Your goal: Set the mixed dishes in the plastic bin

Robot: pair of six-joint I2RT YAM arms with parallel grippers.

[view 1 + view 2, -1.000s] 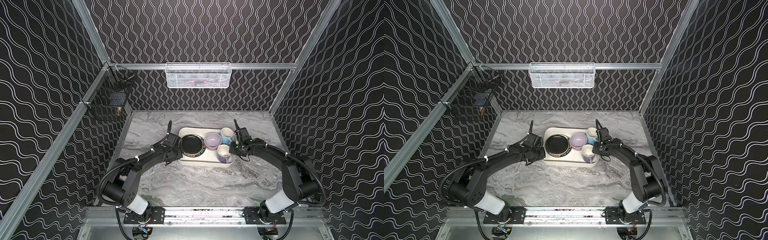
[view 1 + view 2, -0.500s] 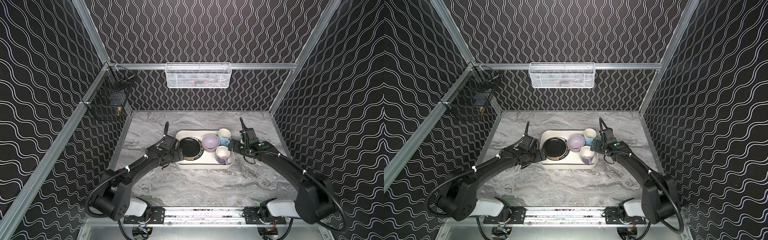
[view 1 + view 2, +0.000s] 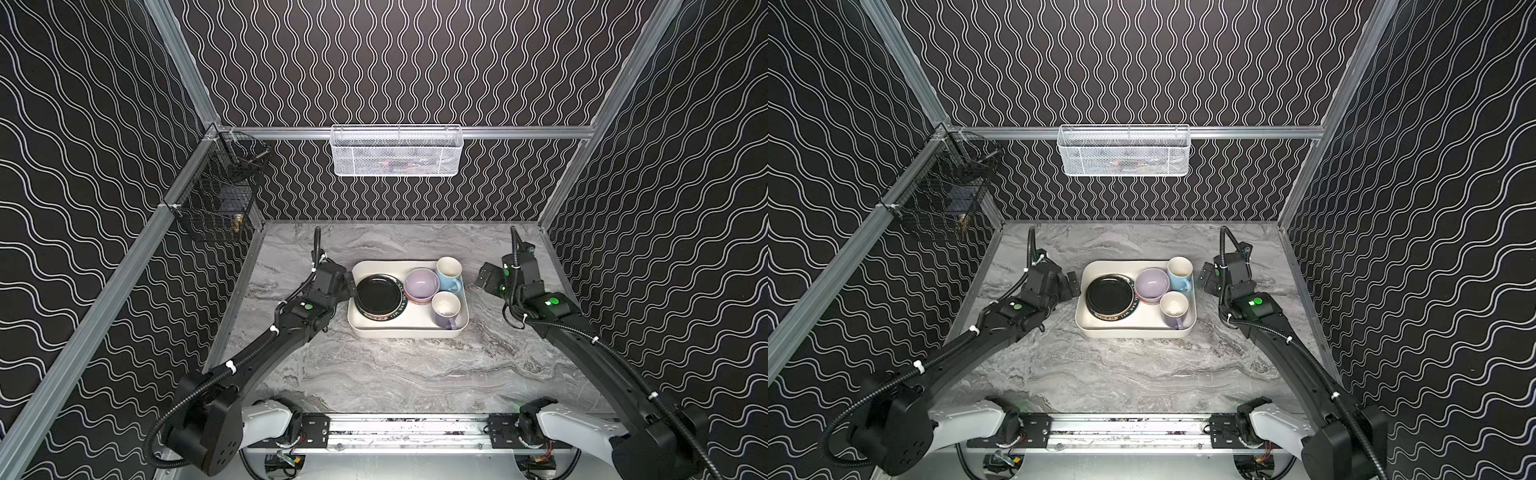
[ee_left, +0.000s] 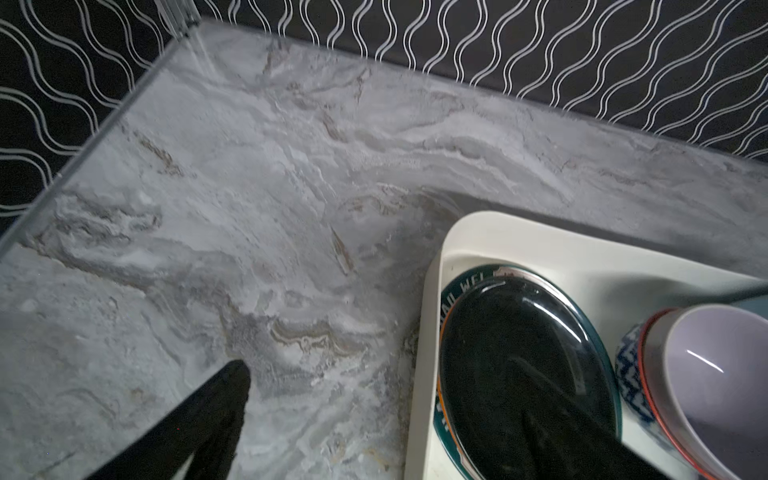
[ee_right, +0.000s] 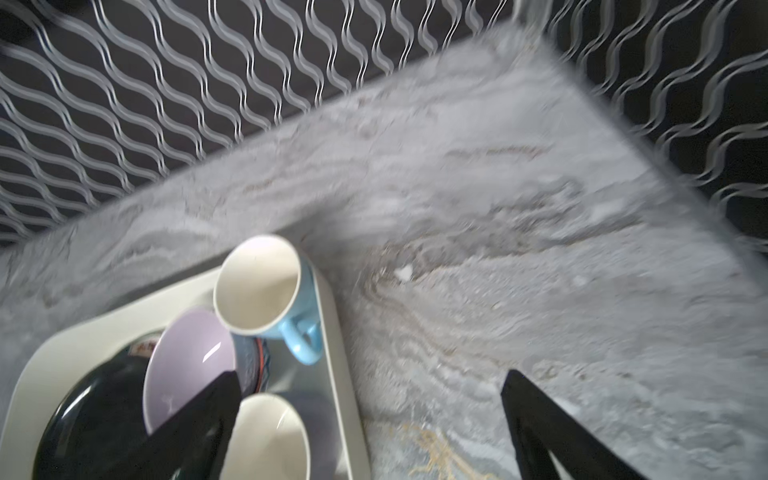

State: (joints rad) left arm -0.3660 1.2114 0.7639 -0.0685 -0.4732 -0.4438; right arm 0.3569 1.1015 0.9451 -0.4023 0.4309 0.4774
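Observation:
The plastic bin (image 3: 395, 266) (image 3: 1125, 266) stands mid-table and holds the mixed dishes. A black plate (image 3: 377, 294) (image 4: 519, 361) tops a stack of plates at its left. A lilac bowl (image 3: 422, 282) (image 5: 187, 353) nests in a patterned bowl. At the bin's right end stand a light-blue mug (image 3: 449, 272) (image 5: 266, 286) and a lilac mug (image 3: 446, 309). My left gripper (image 3: 347, 283) (image 4: 395, 407) is open, raised just off the bin's left rim and holding nothing. Off the bin's right side my right gripper (image 3: 488, 280) (image 5: 370, 378) hangs open and empty.
A white wire-mesh basket (image 3: 397, 151) hangs on the back rail. A black wire basket (image 3: 216, 199) hangs at the left wall's back corner. Patterned walls close in the marble table (image 3: 395, 374) on three sides.
Both grippers were shut at the bin's two ends a second ago; they have opened and drawn back, the right one farther. The bin has shifted slightly toward the front.

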